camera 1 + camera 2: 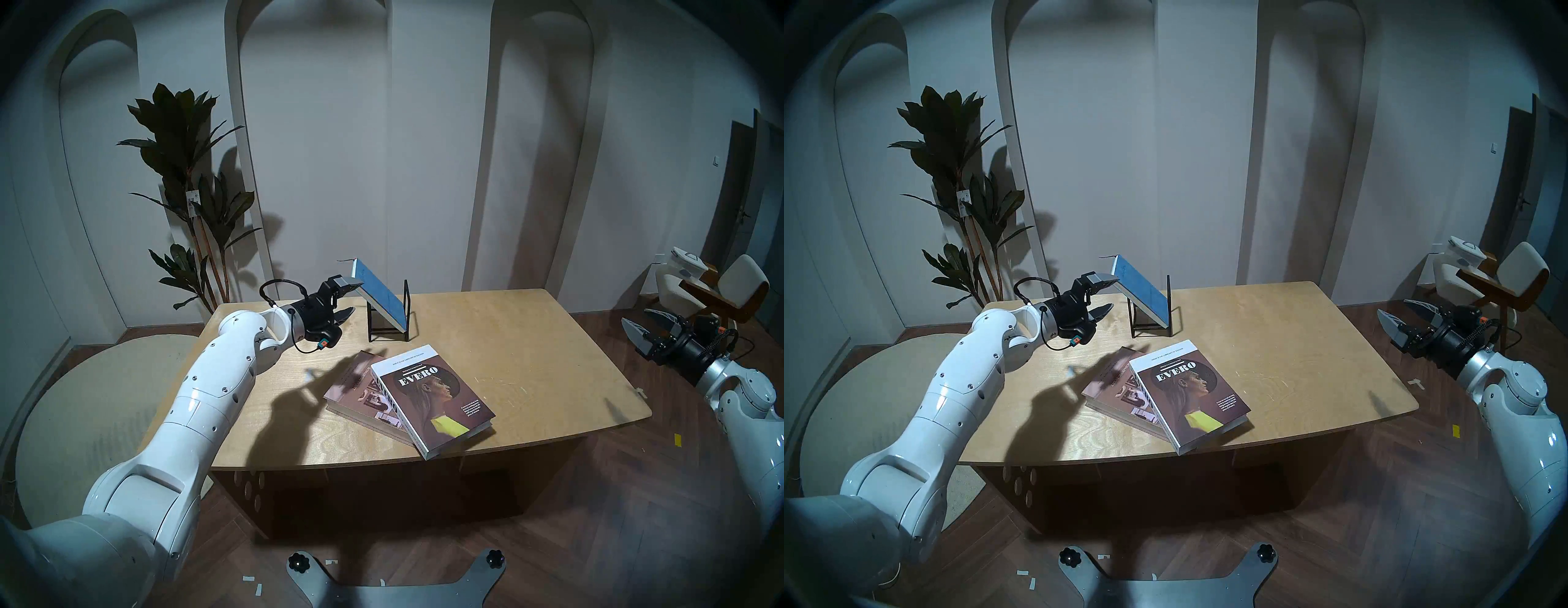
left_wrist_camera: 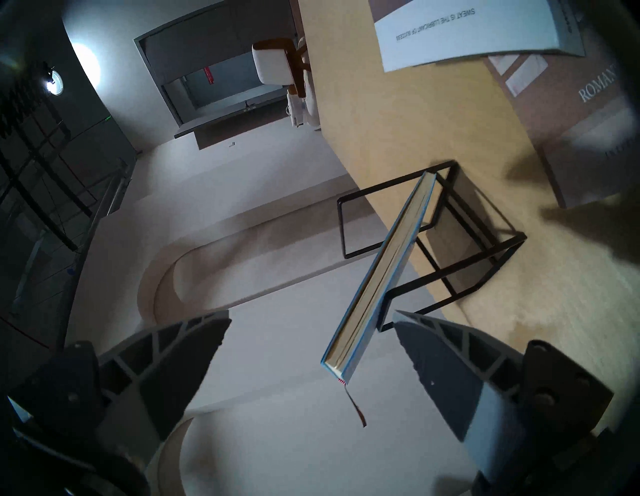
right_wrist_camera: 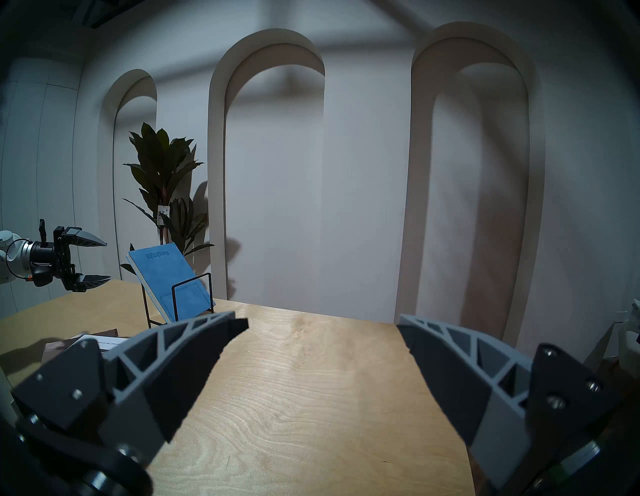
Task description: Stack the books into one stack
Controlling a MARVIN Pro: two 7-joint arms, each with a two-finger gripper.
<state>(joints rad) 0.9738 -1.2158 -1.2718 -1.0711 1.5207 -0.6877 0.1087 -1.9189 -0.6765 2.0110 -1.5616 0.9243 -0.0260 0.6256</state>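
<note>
Nearest the table's front edge: thick brown "EVERO" book with white spine lies askew on the large mauve-brown photo-collage book, overhanging the edge of the light plywood table. Further back, the thin plain blue book leans tilted in the black wire rack. Left gripper sits level beside the blue book's raised end, fingers spread wide, holding nothing. Right gripper is off the table's right side, fingers wide, empty.

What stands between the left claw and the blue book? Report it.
Nothing visible. The open left claw faces the raised top edge of the blue book, which leans in the black wire rack; only air separates them.
</note>
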